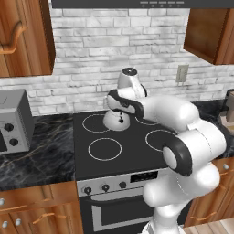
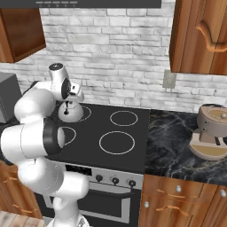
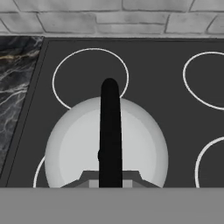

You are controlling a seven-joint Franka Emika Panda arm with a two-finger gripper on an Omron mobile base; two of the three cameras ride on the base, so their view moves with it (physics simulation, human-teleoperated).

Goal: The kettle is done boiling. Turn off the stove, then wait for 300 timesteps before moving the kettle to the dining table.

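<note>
The small silvery-white domed kettle [image 1: 113, 122] [image 2: 72, 113] [image 3: 74, 144] is over the rear-left burner of the black glass stove [image 1: 137, 155] [image 2: 93, 128]. My gripper [image 1: 120, 112] [image 2: 67, 105] comes down on it from straight above and is shut on its thin black arched handle [image 3: 110, 127]. In the hand view the handle runs up the middle of the dome, and the kettle covers part of the white burner ring [image 3: 89, 65] behind it. Whether its base touches the glass I cannot tell. The dining table is out of view.
A grey microwave [image 1: 13, 128] stands on the dark marble counter [image 1: 41, 151] left of the stove. Right of the stove, a brown appliance [image 2: 213, 133] sits on the counter [image 2: 173, 146]. Black knobs [image 1: 105, 187] [image 2: 115, 180] line the stove front. Wooden cabinets hang above both sides.
</note>
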